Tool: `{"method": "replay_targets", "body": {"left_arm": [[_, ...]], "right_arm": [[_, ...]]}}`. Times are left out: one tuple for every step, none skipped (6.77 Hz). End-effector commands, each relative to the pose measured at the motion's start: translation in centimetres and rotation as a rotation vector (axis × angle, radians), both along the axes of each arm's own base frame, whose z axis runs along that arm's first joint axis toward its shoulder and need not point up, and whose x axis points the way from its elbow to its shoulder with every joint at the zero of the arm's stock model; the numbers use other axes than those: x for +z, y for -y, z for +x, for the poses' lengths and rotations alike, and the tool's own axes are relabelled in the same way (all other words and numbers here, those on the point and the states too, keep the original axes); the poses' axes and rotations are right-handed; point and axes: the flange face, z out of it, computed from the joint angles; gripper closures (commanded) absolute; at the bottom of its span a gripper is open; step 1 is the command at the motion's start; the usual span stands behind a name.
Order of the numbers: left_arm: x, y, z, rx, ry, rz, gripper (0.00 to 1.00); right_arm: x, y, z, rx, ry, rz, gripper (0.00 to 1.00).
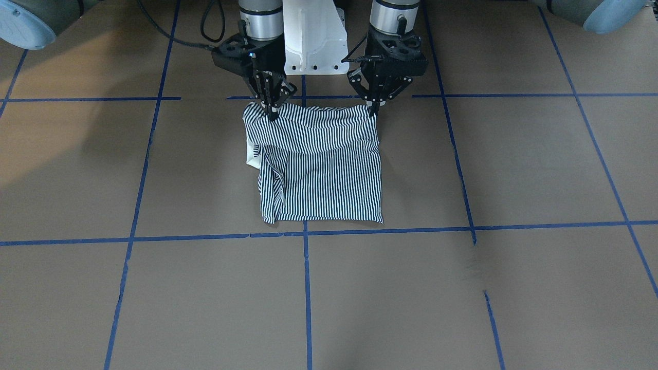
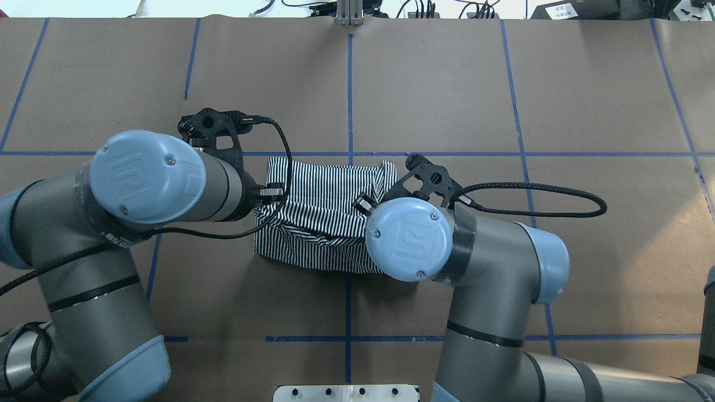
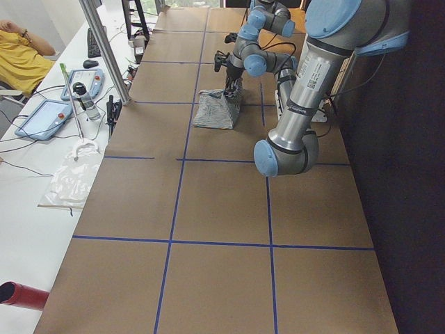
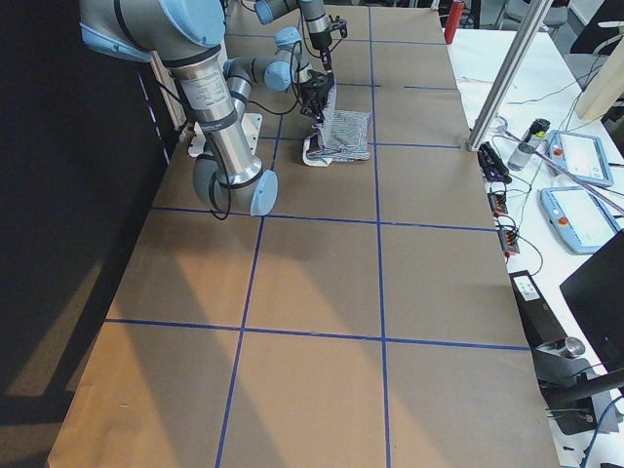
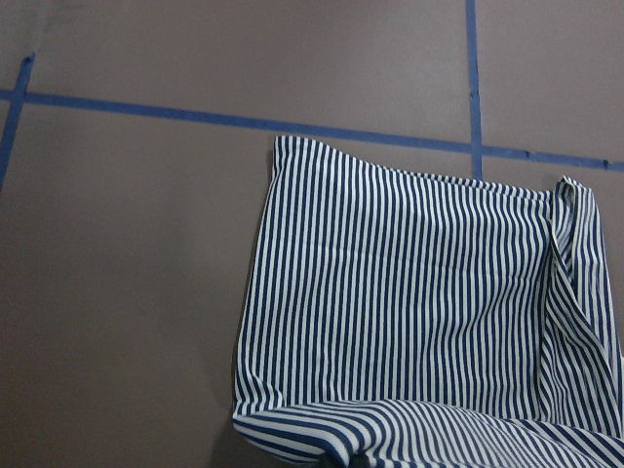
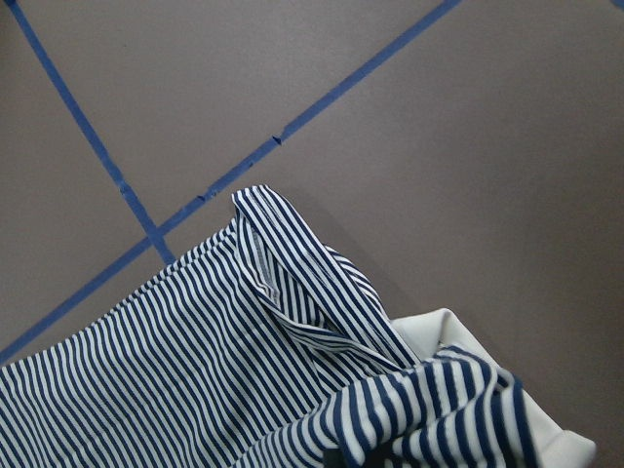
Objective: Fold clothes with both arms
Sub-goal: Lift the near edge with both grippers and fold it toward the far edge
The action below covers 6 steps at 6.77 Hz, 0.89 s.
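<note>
The navy-and-white striped polo shirt [image 1: 321,169] lies folded on the brown table, and its edge nearest the robot base is lifted. My right gripper [image 1: 271,112] is shut on that edge's corner on the view's left. My left gripper [image 1: 374,109] is shut on the corner on the view's right. A bit of the cream collar [image 1: 253,155] sticks out beside the right gripper's side. In the overhead view the shirt [image 2: 313,215] sags between both wrists, which hide the fingers. The left wrist view shows the flat striped layer [image 5: 409,312]. The right wrist view shows a striped fold [image 6: 244,361] and the collar [image 6: 551,434].
The table is covered in brown paper with blue tape lines [image 1: 306,267]. The white pedestal base [image 1: 313,36] stands just behind the grippers. A side table with tablets, a bottle and cables [image 3: 62,104] runs along the far edge, where a person in yellow [image 3: 17,59] sits.
</note>
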Motion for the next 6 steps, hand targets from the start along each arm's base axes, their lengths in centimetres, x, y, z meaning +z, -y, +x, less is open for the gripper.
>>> {"method": "replay_targets", "body": {"left_arm": [[2.4,4.7,1.7,-0.033,0.027,0.015,1.00],[4.0,7.5,3.6,-0.043,0.031,0.031,1.00],[6.2,10.2,5.8,-0.056,0.028,0.035,1.00],[8.0,11.6,7.0,-0.073,0.032,0.046,1.00],[9.0,12.1,7.4,-0.085,0.050,0.049,1.00],[9.1,12.2,7.5,-0.085,0.053,0.047,1.00]], "right_arm": [[1.7,7.0,-4.3,0.057,-0.017,0.012,1.00],[3.1,8.8,-5.4,0.064,-0.033,0.013,1.00],[4.0,9.7,-5.9,0.060,-0.044,0.021,1.00],[4.4,10.0,-6.2,0.059,-0.049,0.021,1.00],[4.7,10.1,-6.5,0.059,-0.058,0.018,1.00],[5.1,10.3,-6.8,0.057,-0.067,0.016,1.00]]}}
